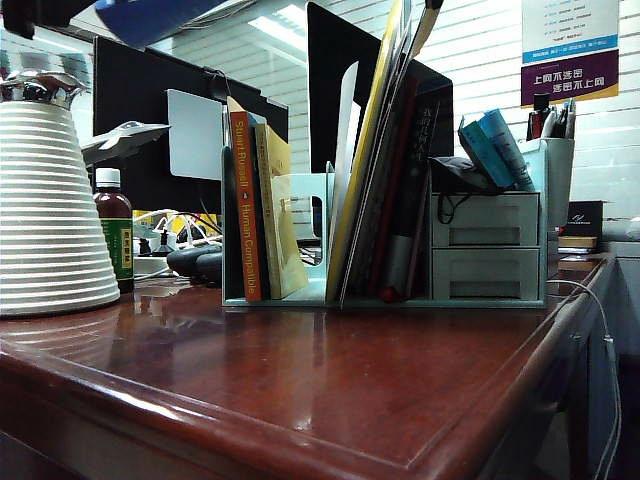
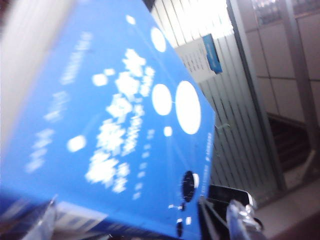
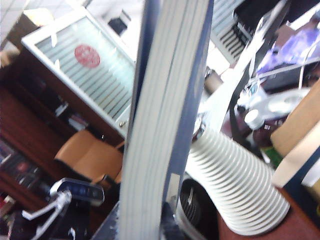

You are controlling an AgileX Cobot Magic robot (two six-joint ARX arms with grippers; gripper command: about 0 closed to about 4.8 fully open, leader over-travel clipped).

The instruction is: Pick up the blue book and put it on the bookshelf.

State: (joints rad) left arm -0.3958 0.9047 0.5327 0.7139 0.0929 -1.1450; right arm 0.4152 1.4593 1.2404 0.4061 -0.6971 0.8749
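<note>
**Book aloft, right-arm hold, rack slots tight**

Blue book (image 1: 150,18) is up above the bench (image 1: 300,390), left of the bookshelf (image 1: 385,230). My right pincer (image 3: 150,225) is clamped on its lower edge. My left pincer (image 2: 140,225) sits spread wide across the cover end; it isn't gripping yet. Risks: arms drifting apart twists the book; it could snag a divider or the packed books on insertion.
</note>
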